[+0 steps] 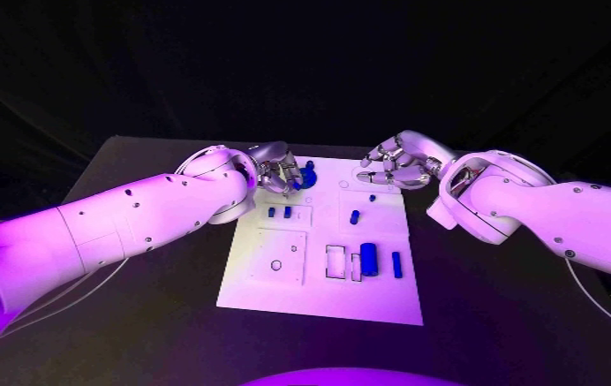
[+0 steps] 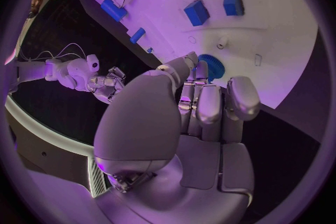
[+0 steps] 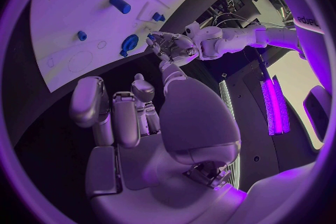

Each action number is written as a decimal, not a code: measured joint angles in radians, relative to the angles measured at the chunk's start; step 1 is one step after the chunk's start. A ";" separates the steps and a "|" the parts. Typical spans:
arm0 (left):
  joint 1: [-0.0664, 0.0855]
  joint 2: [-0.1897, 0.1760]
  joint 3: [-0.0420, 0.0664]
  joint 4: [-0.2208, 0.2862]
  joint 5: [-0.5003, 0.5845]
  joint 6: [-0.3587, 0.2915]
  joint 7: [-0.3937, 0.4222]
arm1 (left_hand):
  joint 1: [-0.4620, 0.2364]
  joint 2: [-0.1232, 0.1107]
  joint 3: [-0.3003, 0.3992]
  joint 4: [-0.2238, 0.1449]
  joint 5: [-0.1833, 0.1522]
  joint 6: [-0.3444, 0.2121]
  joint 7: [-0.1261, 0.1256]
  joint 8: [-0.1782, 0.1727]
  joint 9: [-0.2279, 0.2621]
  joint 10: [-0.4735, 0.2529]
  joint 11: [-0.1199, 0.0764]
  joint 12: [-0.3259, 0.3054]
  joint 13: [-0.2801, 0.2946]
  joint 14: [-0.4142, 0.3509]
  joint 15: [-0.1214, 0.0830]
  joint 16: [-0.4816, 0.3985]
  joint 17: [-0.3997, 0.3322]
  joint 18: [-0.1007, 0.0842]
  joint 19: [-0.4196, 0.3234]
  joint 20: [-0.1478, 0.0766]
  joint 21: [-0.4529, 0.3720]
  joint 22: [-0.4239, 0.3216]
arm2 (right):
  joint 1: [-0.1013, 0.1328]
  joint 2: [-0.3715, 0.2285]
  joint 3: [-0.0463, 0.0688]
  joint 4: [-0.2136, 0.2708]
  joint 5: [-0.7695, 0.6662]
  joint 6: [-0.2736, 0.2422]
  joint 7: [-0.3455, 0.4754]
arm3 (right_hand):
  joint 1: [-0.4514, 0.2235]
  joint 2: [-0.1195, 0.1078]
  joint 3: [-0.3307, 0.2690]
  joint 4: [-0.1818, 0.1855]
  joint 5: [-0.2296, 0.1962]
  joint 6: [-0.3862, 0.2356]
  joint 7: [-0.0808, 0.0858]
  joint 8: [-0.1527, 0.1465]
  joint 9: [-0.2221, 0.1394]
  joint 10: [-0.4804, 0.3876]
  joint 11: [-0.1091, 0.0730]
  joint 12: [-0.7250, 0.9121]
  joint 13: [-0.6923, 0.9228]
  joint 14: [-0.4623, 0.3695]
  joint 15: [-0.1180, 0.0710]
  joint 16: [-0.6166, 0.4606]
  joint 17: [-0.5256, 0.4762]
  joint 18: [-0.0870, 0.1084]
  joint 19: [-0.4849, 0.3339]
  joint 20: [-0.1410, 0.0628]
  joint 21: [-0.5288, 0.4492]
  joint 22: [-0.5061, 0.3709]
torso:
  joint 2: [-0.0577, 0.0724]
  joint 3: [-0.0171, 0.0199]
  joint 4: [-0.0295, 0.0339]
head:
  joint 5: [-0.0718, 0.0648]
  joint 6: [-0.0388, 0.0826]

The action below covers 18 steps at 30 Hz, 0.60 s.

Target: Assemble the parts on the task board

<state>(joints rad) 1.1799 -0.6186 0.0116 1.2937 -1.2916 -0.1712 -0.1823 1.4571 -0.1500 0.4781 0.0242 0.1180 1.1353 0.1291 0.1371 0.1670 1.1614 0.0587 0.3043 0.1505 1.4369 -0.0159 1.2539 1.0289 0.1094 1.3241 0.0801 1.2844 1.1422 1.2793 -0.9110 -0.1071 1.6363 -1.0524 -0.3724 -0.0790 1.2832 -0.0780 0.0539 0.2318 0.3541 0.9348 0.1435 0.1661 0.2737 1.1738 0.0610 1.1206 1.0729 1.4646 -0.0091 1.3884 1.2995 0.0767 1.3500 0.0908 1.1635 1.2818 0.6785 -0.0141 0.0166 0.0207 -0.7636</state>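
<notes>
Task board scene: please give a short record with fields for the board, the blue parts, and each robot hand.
board: white task board in the middle of the black table
gear: blue gear at the board's far left part, at the left robot hand's fingertips
near parts: long blue block and thin blue bar near the board's right edge
left robot hand: over the gear; whether it grips it cannot be told
right robot hand: above the board's far right corner, fingers curled, holding nothing
</notes>
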 measured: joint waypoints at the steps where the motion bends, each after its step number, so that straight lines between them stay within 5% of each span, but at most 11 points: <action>1: 0.000 -0.006 0.001 0.002 0.002 0.001 -0.001 | -0.001 0.001 0.000 0.000 0.000 0.000 0.000 0.000 0.000 0.000 0.000 0.000 0.000 0.000 0.000 0.000 0.000 0.000 0.000 0.000 0.000 0.001 | 0.000 0.000 0.000 0.000 0.000 0.000 0.000 | 0.000 0.000 0.000 0.000 0.000 0.000 0.000 0.000 0.000 0.000 0.000 0.000 0.000 0.000 0.000 0.000 0.000 0.000 0.000 0.000 0.000 0.000 | 0.000 0.0000 0.0003 | -0.001 0.000; 18: -0.001 -0.035 0.002 0.000 0.001 0.057 -0.023 | -0.005 -0.003 0.000 0.000 0.000 0.000 0.000 -0.003 -0.001 0.000 0.000 -0.006 0.000 0.000 0.000 0.000 0.000 0.000 0.004 -0.004 0.000 0.003 | 0.000 0.002 0.000 -0.002 0.000 0.000 0.000 | 0.000 0.000 0.000 0.000 0.000 0.000 0.000 0.000 0.000 0.000 0.000 0.000 0.000 0.000 0.000 0.000 0.000 0.000 0.000 0.000 0.000 0.000 | 0.000 -0.0010 -0.0003 | 0.000 -0.002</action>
<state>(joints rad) 1.1790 -0.6533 0.0136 1.2937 -1.2904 -0.1140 -0.2050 1.4519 -0.1530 0.4780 0.0240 0.1180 1.1350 0.1289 0.1345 0.1663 1.1614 0.0587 0.2982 0.1503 1.4368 -0.0159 1.2539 1.0287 0.1094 1.3278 0.0765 1.2844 1.1456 1.2793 -0.9087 -0.1071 1.6347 -1.0524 -0.3725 -0.0791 1.2833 -0.0780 0.0540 0.2317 0.3541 0.9348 0.1435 0.1660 0.2737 1.1739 0.0610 1.1206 1.0727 1.4646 -0.0091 1.3884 1.2995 0.0767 1.3500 0.0908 1.1635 1.2818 0.6790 -0.0151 0.0163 0.0212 -0.7654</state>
